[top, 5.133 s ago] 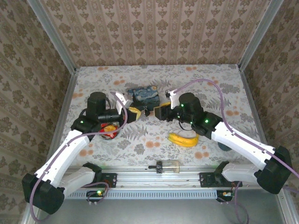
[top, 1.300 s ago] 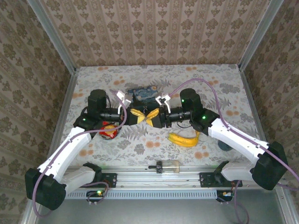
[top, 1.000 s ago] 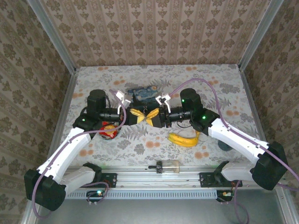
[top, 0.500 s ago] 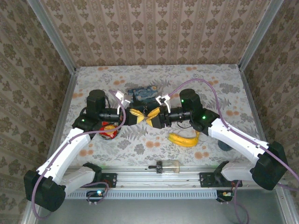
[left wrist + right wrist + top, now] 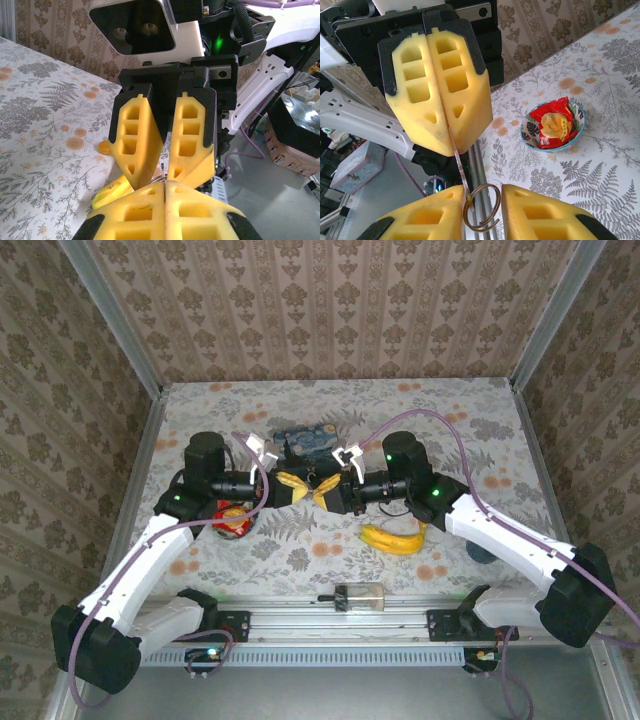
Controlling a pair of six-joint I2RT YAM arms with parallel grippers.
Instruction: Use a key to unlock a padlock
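A thin metal key [image 5: 460, 168] runs from the shut yellow pads of my left gripper [image 5: 451, 145] down to its wire ring [image 5: 498, 200]. That ring hangs in the gap of my right gripper [image 5: 484, 192], resting against one pad and just short of the other, so those jaws stand apart. From above, the left gripper [image 5: 292, 486] and right gripper [image 5: 322, 490] meet tip to tip above the table. In the left wrist view my left gripper [image 5: 165, 184] pinches the key [image 5: 163, 174] opposite the right gripper [image 5: 162, 167]. The padlock is hidden.
A blue painted tin box [image 5: 305, 440] sits just behind the grippers. A banana [image 5: 392, 538] lies front right, and a bowl with a red packet [image 5: 232, 520] front left. A clear cylinder with a black cap [image 5: 360, 596] rests on the front rail.
Five seconds ago the grippers stood apart; they have since come tip to tip. Over the last second both arms have hardly moved.
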